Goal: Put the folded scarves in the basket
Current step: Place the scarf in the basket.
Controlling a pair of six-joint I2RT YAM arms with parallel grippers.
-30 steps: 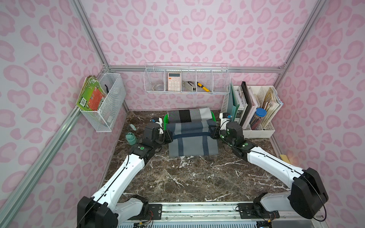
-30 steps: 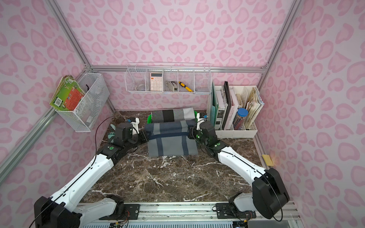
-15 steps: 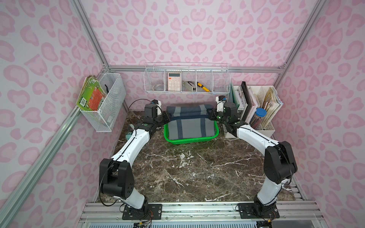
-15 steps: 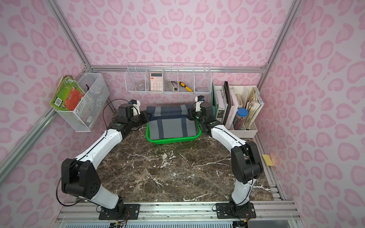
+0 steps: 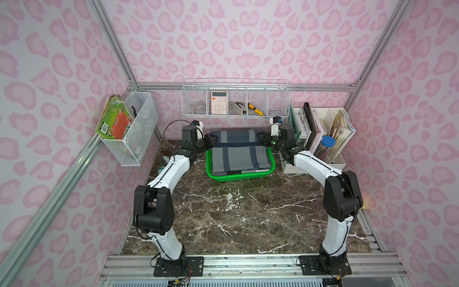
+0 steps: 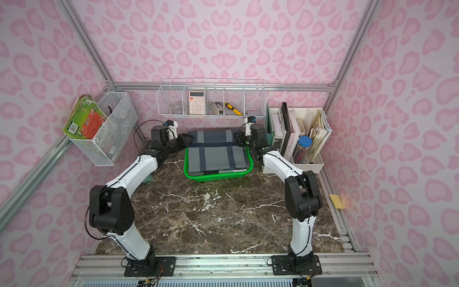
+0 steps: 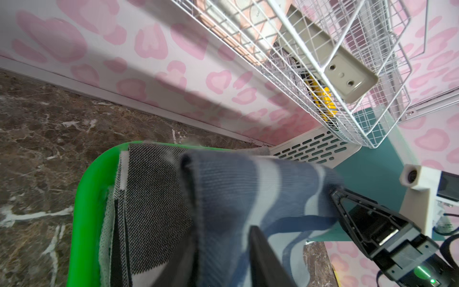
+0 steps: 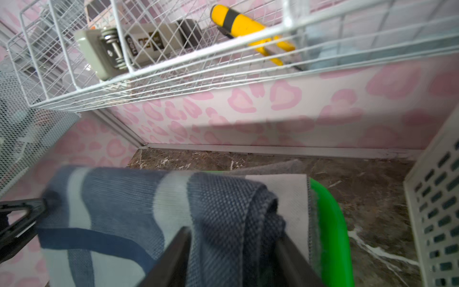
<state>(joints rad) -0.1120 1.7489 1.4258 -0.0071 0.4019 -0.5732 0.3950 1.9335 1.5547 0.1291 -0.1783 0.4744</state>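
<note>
The folded scarf (image 5: 239, 154) (image 6: 216, 154), grey with dark blue stripes, lies in the bright green basket (image 5: 241, 177) (image 6: 218, 176) at the back of the table, on top of another folded grey cloth (image 7: 149, 198). My left gripper (image 5: 211, 141) (image 7: 221, 231) is at the scarf's far left corner and my right gripper (image 5: 260, 138) (image 8: 232, 233) at its far right corner. In both wrist views the jaws are closed on the scarf's bunched far edge (image 8: 223, 211), still holding it up.
A white wire shelf (image 5: 234, 99) with a calculator, stapler and yellow knife hangs low on the back wall just above both grippers. A white file organiser (image 5: 323, 139) stands right of the basket. A wire bin with books (image 5: 131, 129) hangs on the left wall.
A second ago the scarf lay on the table in front of the basket, gripped at both sides. Both arms carried it back into the basket, and the jaws still grip it.
</note>
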